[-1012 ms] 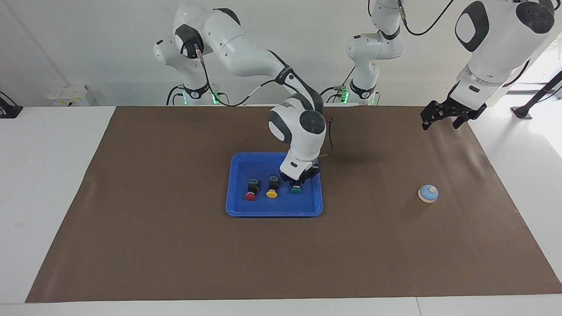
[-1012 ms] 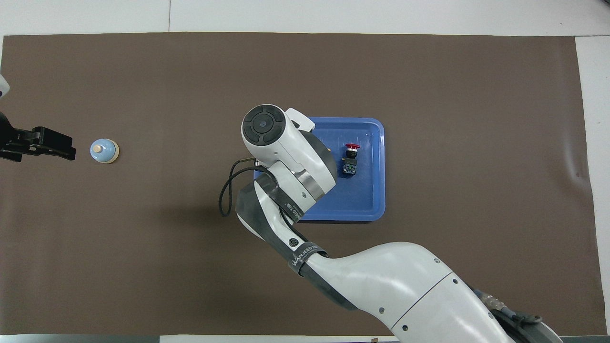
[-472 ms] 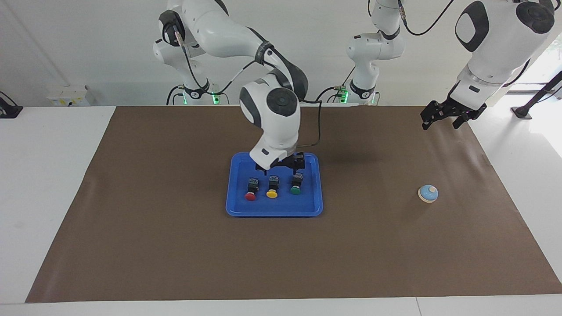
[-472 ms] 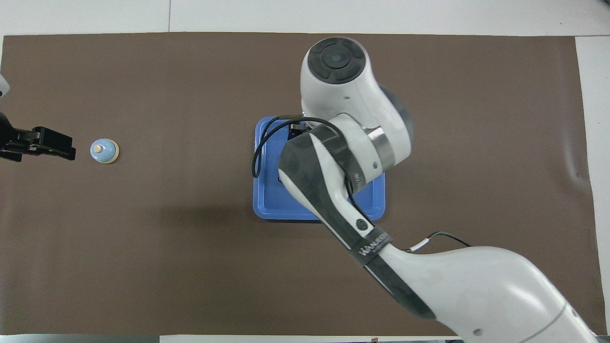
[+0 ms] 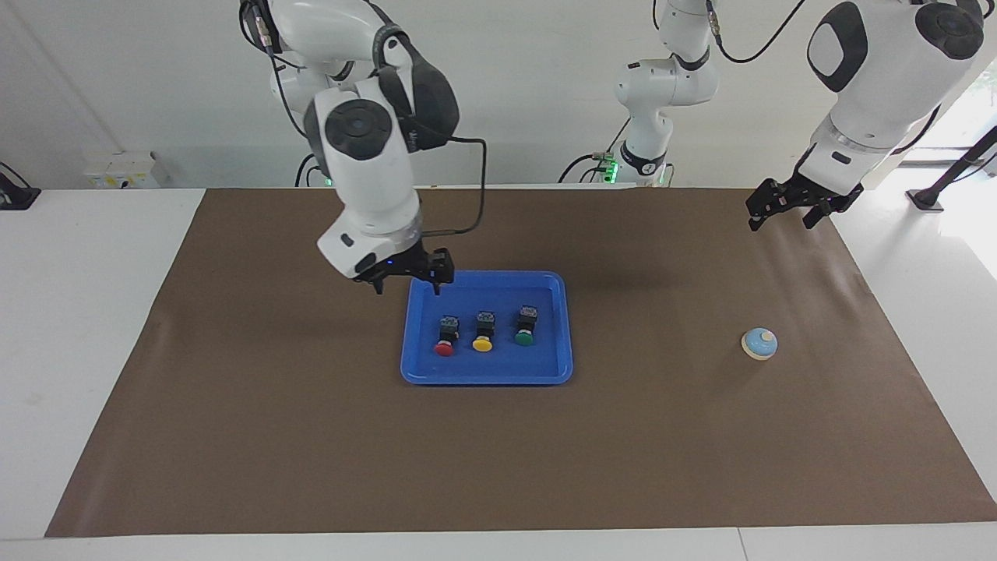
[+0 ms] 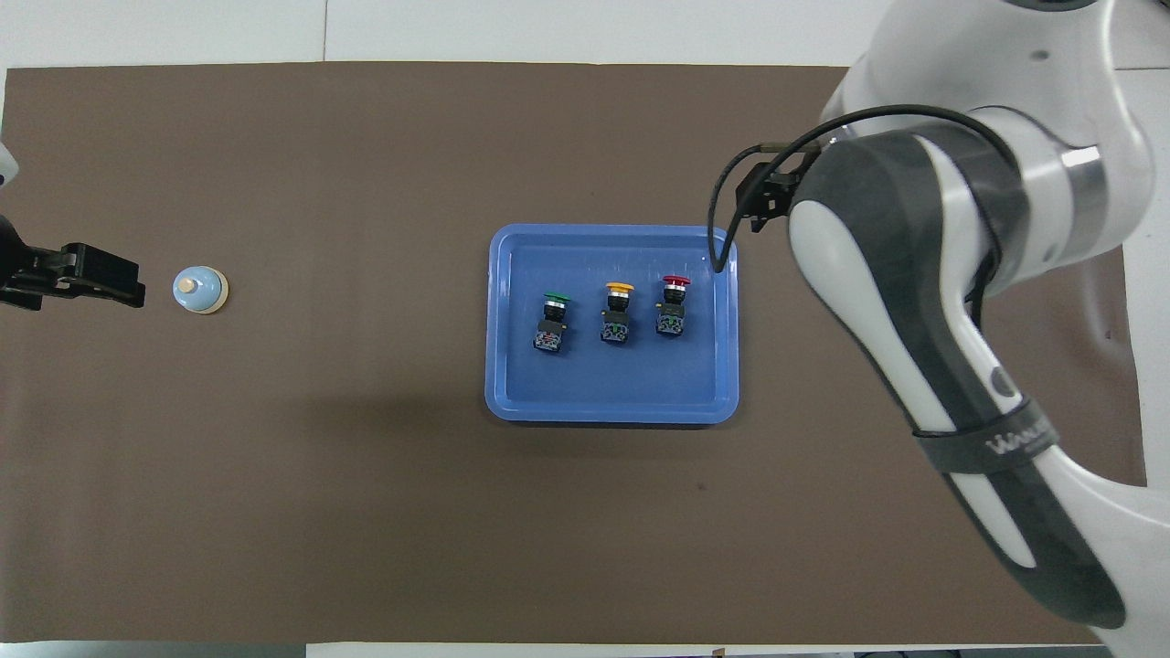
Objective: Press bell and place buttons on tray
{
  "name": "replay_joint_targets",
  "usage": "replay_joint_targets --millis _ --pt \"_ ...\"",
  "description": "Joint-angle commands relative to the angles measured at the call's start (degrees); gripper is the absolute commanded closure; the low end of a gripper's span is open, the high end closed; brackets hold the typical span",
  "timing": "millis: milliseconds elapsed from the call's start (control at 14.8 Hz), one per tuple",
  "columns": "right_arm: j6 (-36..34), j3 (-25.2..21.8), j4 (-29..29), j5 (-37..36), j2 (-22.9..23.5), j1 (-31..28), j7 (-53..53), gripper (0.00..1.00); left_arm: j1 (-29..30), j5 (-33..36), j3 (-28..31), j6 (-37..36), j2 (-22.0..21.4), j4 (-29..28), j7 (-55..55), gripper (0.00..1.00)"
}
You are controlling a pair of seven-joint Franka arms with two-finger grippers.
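Observation:
The blue tray [image 5: 545, 360] [image 6: 611, 393] lies mid-mat with three buttons in a row on it: red [image 5: 445, 340] [image 6: 673, 306], yellow [image 5: 484, 333] [image 6: 617, 313] and green [image 5: 526, 327] [image 6: 551, 320]. Raised and open, my right gripper [image 5: 407, 287] holds nothing; it hangs over the tray's corner toward the right arm's end. The light-blue bell [image 5: 759, 344] [image 6: 199, 290] stands alone on the mat toward the left arm's end. My left gripper [image 5: 781, 223] [image 6: 128, 291] waits open in the air over the mat's edge there, apart from the bell.
A brown mat [image 5: 311, 436] covers most of the white table [image 5: 86, 312]. The right arm's forearm [image 6: 914, 302] fills the overhead view at its own end of the table and hides the mat under it.
My right gripper let go of the green button, rose and swung off toward its own end of the table. The green button stays on the tray. The left arm has not moved.

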Motion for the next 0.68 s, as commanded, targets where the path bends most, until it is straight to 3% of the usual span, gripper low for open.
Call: replay_joint_targets --millis 0,270,608 --pt "-1.6 0.6 -2.6 1.5 -3.4 -5.4 -8.5 0.00 -0.1 0.0 0.2 0.1 -1.0 -1.0 -0.6 0.00" --pt "-5.4 0.6 -4.2 1.4 -8.6 -9.9 -13.6 0.00 0.0 0.0 0.2 0.1 -1.0 -1.0 -0.6 0.00" --pt "-5.5 0.7 -18.5 1.3 -25.1 -14.4 -15.6 0.00 -0.1 -0.1 0.2 0.1 -1.0 -1.0 -0.6 0.00"
